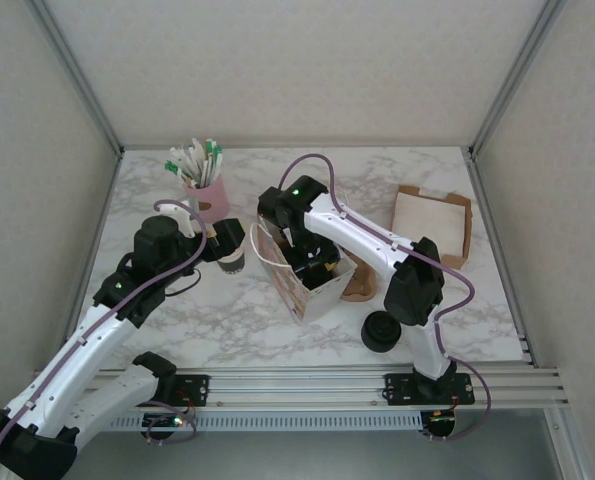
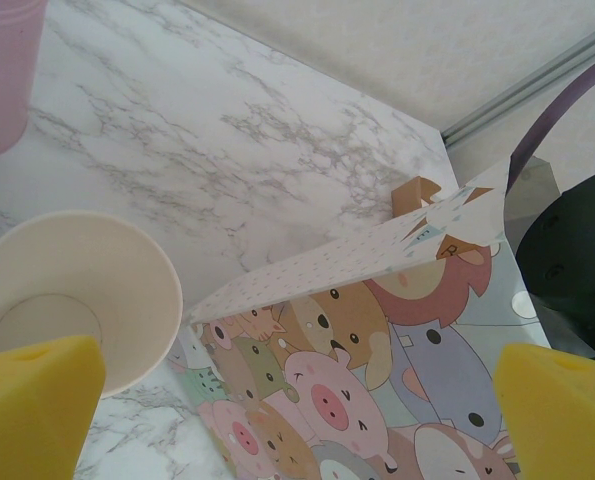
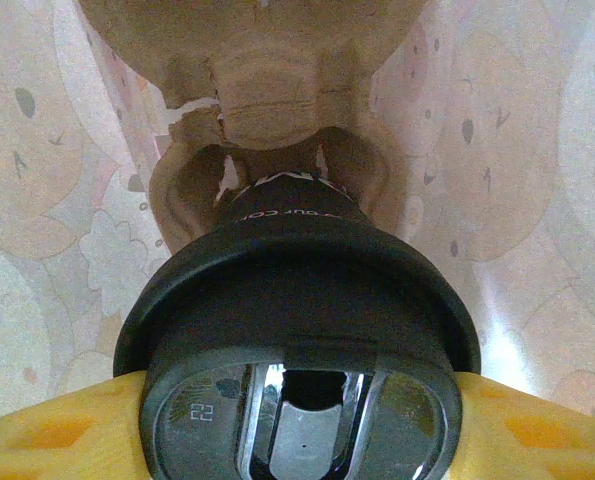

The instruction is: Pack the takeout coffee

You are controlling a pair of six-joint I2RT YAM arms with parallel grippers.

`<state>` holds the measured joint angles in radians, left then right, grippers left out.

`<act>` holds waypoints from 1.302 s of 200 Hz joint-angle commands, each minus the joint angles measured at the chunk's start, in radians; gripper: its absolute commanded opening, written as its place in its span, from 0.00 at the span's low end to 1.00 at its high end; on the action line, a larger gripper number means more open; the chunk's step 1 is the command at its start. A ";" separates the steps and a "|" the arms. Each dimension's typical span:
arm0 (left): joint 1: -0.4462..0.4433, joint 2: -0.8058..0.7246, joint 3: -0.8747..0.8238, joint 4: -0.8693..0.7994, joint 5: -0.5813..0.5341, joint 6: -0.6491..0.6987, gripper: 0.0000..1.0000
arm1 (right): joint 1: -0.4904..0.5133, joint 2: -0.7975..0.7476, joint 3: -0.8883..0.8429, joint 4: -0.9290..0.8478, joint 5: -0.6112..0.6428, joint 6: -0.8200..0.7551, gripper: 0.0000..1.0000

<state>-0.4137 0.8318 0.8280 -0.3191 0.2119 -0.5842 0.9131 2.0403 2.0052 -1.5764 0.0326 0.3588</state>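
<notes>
step: seat coffee cup in bag, mid-worktop | right gripper grasping its lid rim | left gripper released beside bag | keep cup upright, centre over cardboard holder, release once seated

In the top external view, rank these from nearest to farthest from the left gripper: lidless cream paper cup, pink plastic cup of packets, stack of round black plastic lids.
1. Lidless cream paper cup, right beside the left gripper.
2. Pink plastic cup, just beyond, toward the back.
3. Stack of black lids, far right, near edge.
</notes>
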 commanded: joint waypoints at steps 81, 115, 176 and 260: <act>-0.008 -0.020 0.006 -0.017 -0.011 0.003 1.00 | -0.006 -0.040 -0.077 0.079 0.011 0.007 0.64; -0.008 -0.018 0.006 -0.017 -0.009 0.003 1.00 | -0.007 -0.063 -0.124 0.121 0.017 0.009 0.65; -0.008 -0.016 0.014 -0.023 -0.012 0.003 1.00 | -0.007 -0.068 -0.175 0.176 0.012 0.009 0.65; -0.008 -0.020 0.019 -0.029 -0.017 0.003 1.00 | -0.006 -0.071 -0.183 0.189 0.018 0.010 0.66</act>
<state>-0.4137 0.8253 0.8280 -0.3401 0.2089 -0.5842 0.9092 1.9652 1.8576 -1.3983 0.0521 0.3592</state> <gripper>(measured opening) 0.996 0.658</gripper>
